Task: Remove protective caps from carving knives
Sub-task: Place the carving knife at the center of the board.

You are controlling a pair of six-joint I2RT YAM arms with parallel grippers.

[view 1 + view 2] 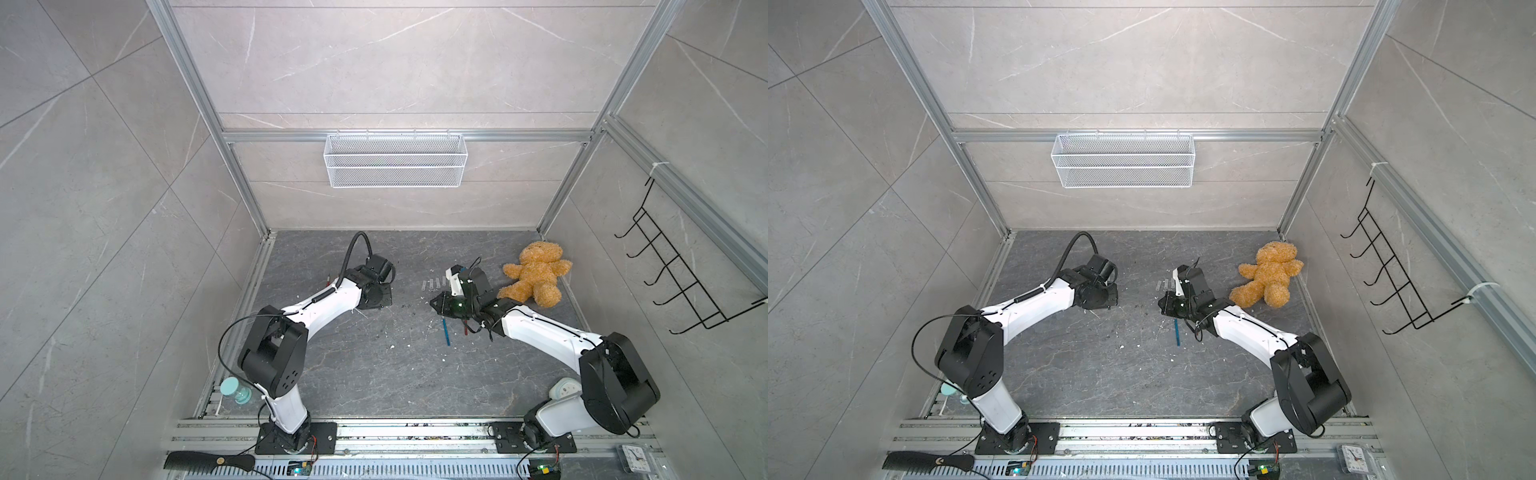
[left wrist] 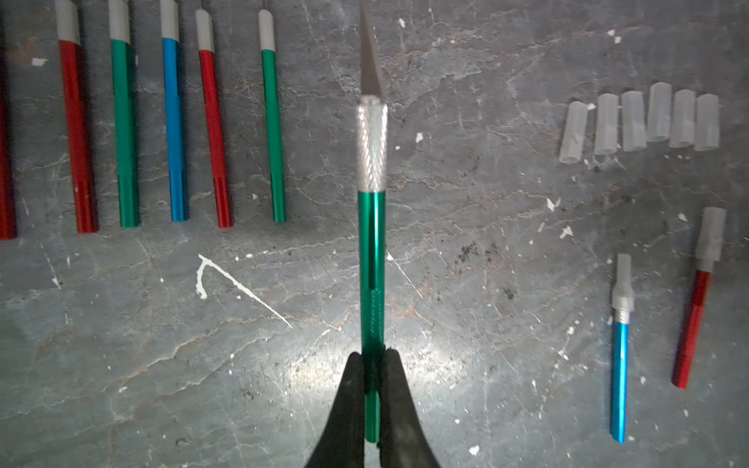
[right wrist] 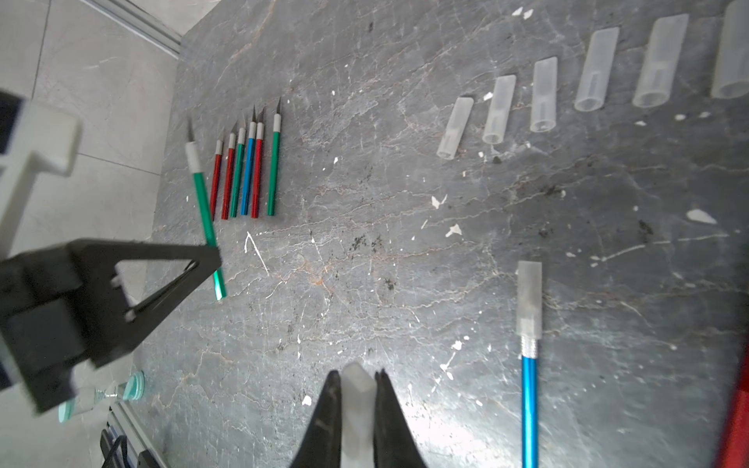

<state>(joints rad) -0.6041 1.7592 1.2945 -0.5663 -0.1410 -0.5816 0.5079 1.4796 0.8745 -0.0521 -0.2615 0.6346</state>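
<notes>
The left wrist view shows what the top views cannot. The left gripper [image 2: 372, 358] is clamped on the tail end of a green knife [image 2: 372, 243], and the bare blade points straight out ahead of the fingers. Only the right wrist view shows the right gripper [image 3: 357, 375] pinched shut on a cap [image 3: 356, 405], which sticks out past the fingertips. In both top views the two grips are too small and dark to read.

Six bare knives [image 2: 175, 133] lie in a row ahead of the left gripper, on the side away from the right gripper. Six loose caps [image 2: 644, 121] lie in a row ahead of the right gripper, well apart from the left one. A blue knife [image 3: 529, 385] lies just beside the right gripper with its cover still on. A red knife [image 2: 693, 324], also still covered, lies just beyond it. In a top view only the blue handle shows plainly, next to the right gripper.
</notes>
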